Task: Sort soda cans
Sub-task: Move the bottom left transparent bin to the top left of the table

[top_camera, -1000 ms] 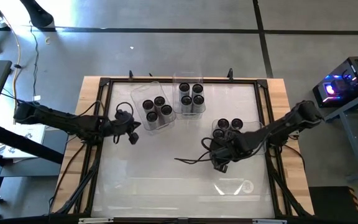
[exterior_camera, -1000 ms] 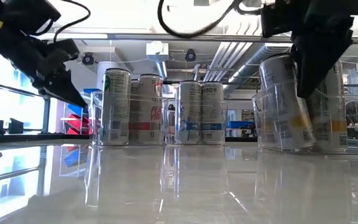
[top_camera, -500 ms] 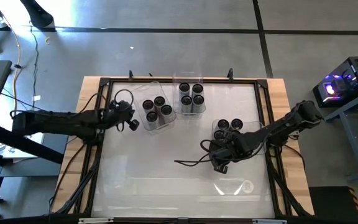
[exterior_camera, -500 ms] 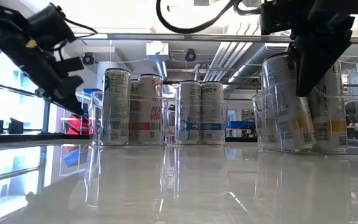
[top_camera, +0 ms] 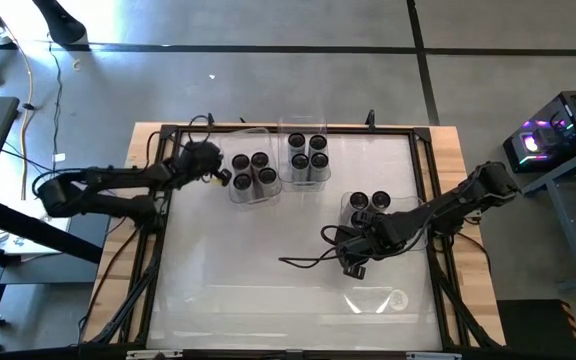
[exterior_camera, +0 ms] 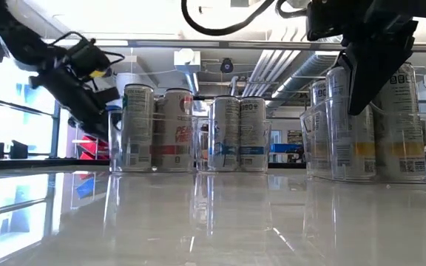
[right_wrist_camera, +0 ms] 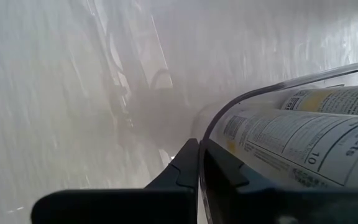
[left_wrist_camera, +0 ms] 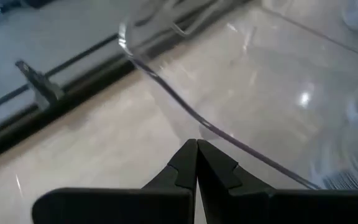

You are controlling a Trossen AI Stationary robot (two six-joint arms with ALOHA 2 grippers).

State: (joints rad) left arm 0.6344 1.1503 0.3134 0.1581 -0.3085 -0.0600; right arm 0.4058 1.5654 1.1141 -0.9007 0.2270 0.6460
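Note:
Three clear trays hold soda cans. The left tray point(top_camera: 274, 192) holds four cans point(top_camera: 253, 172), and the middle tray point(top_camera: 308, 128) holds four cans point(top_camera: 308, 153). In the right tray point(top_camera: 346, 205) three can tops point(top_camera: 368, 201) show; my right arm hides the rest. My left gripper point(top_camera: 223, 178) is shut at the left tray's left wall. My right gripper point(top_camera: 353, 228) is shut at the right tray's near left corner, pointing steeply down. In the low view all the cans stand upright. My left gripper has its shut fingertips point(left_wrist_camera: 191, 149) against the outside of the left tray's clear wall point(left_wrist_camera: 207, 127), just below the rim. It comes from the table's left, slanting down. The tray rests flat on the table. My right gripper has its shut fingers point(right_wrist_camera: 219, 165) at the rounded corner of the right tray's rim point(right_wrist_camera: 229, 109), coming from above. Whether the thin wall is pinched between them or only lies against one finger, I cannot tell. The tray stands flat on the table.
Light glints and a round mark show near the table's near right edge. A loose black cable point(top_camera: 303, 260) from my right arm hangs above the table. A black frame point(top_camera: 168, 135) borders the table. The near left of the table is bare.
My left gripper has swung toward the table's far edge and up to the left tray's left wall, staying shut. The cans in the right tray, tilted a second ago, now stand upright; that tray has settled flat. My right arm has stayed in place.

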